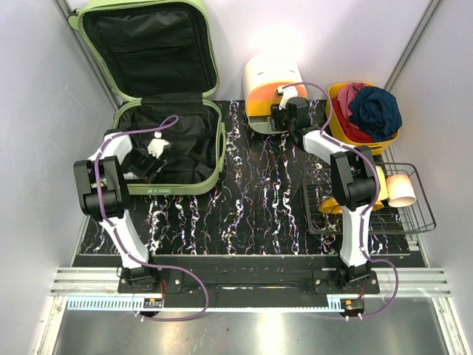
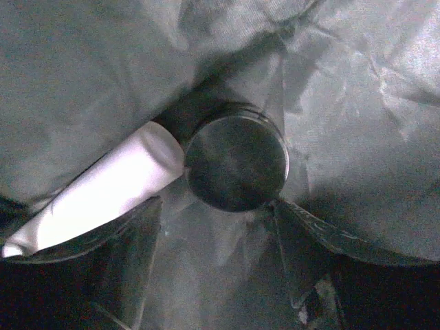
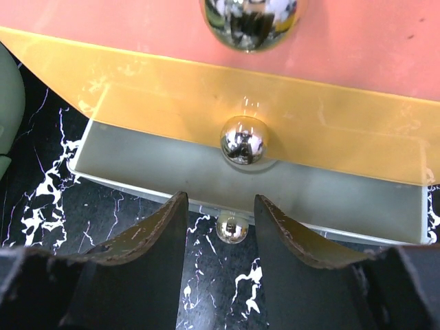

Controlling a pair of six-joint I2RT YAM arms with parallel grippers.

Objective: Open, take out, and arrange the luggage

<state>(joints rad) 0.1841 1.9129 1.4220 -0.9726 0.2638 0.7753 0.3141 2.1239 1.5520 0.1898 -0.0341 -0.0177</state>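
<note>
Enclosing left claw [image 2: 216,218]: opened luggage [image 1: 219,159].

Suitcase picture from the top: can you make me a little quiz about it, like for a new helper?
1. True or false: the luggage is zipped shut.
2. What does the right gripper face? A) a shiny knob B) a shoe C) a banana
3. Which arm's gripper is down inside the luggage?

Key: 1 false, its lid stands open. 2 A. 3 the left gripper.
</note>
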